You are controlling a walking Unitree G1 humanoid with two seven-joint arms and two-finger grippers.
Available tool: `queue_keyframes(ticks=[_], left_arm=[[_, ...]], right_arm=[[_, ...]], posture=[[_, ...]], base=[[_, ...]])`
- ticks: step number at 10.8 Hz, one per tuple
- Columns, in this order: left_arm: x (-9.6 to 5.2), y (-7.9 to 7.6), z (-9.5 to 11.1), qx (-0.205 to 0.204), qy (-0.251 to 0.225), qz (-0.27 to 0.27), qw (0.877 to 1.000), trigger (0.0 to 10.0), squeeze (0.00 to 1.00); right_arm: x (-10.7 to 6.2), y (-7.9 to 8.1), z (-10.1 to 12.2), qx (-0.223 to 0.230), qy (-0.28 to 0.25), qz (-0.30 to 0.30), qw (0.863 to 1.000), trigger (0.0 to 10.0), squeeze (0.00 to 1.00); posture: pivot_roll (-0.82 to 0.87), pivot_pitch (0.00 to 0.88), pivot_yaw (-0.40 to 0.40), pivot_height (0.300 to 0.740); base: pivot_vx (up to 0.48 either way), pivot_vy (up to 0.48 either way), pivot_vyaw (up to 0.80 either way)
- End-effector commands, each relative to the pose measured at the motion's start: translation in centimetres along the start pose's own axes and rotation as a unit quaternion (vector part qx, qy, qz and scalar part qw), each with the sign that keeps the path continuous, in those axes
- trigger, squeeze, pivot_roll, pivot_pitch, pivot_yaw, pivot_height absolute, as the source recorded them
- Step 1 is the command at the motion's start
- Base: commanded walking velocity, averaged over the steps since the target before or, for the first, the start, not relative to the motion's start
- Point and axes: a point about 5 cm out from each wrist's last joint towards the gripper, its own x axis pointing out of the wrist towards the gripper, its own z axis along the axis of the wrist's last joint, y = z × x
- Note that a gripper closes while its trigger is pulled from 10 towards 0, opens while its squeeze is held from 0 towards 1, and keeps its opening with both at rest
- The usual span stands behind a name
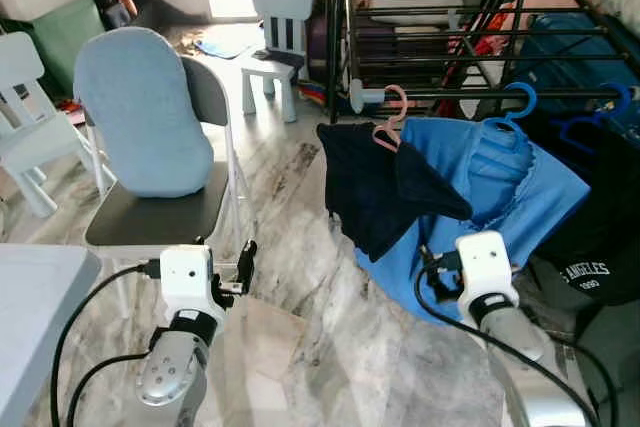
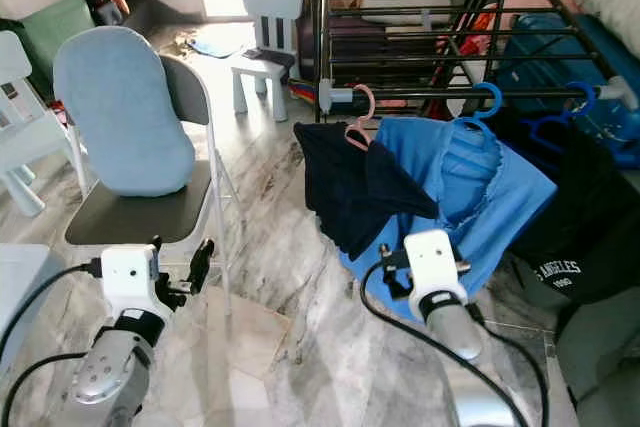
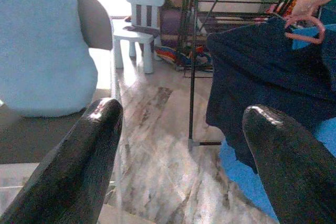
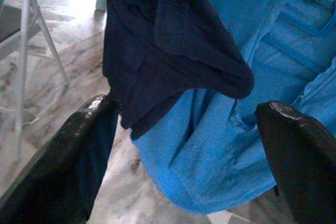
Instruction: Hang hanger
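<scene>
A pink hanger [image 1: 391,119] hooks over the black drying rack's front rail [image 1: 440,95], carrying a dark navy garment [image 1: 375,187]. Beside it on the same rail hangs a blue hanger [image 1: 517,107] with a blue shirt [image 1: 500,192]. My right gripper [image 1: 432,269] is held low in front of the two garments, open and empty; its wrist view shows the navy garment [image 4: 168,56] just beyond the fingertips. My left gripper [image 1: 245,265] stands open and empty near the folding chair, well left of the rack.
A grey folding chair [image 1: 160,212] with a light blue cushion [image 1: 142,112] stands at the left. White children's chairs [image 1: 278,22] sit behind. A black garment [image 1: 590,257] hangs at the right. A grey table corner [image 1: 35,287] is near left. Marble floor lies between.
</scene>
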Motion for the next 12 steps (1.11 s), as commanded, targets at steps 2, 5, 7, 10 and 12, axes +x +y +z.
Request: queue_keyframes(ticks=[2, 5, 7, 10, 12], left_arm=[[0.5, 0.2, 0.7, -0.003, -0.01, 0.005, 1.0, 10.0, 0.0], [2.5, -0.1, 0.7, 0.003, -0.027, 0.017, 0.999, 10.0, 0.0], [2.8, -0.4, 1.0, 0.015, -0.039, 0.013, 0.999, 10.0, 0.0], [1.6, 1.1, 2.2, 0.052, -0.056, 0.031, 0.997, 10.0, 0.0], [-0.2, 3.2, 2.8, 0.104, -0.055, 0.038, 0.992, 10.0, 0.0]], right_arm=[[0.0, 0.3, 1.3, 0.028, -0.02, 0.008, 0.999, 10.0, 0.0], [1.1, 1.9, 2.3, 0.046, -0.045, 0.026, 0.998, 10.0, 0.0], [1.5, 2.5, 2.5, 0.048, -0.049, 0.035, 0.997, 10.0, 0.0], [1.3, 0.4, 2.9, 0.048, -0.065, 0.009, 0.997, 10.0, 0.0], [-0.8, -0.2, 1.9, 0.055, -0.052, 0.024, 0.997, 10.0, 0.0]], posture=[[-0.07, 0.0, 0.001, 0.74], [-0.07, 0.0, -0.034, 0.74], [-0.05, 0.0, -0.036, 0.74], [-0.05, 0.0, -0.005, 0.74], [-0.03, 0.0, 0.019, 0.74]], base=[[0.0, 0.0, 0.0], [0.0, 0.0, 0.0], [0.0, 0.0, 0.0], [0.0, 0.0, 0.0], [0.0, 0.0, 0.0]])
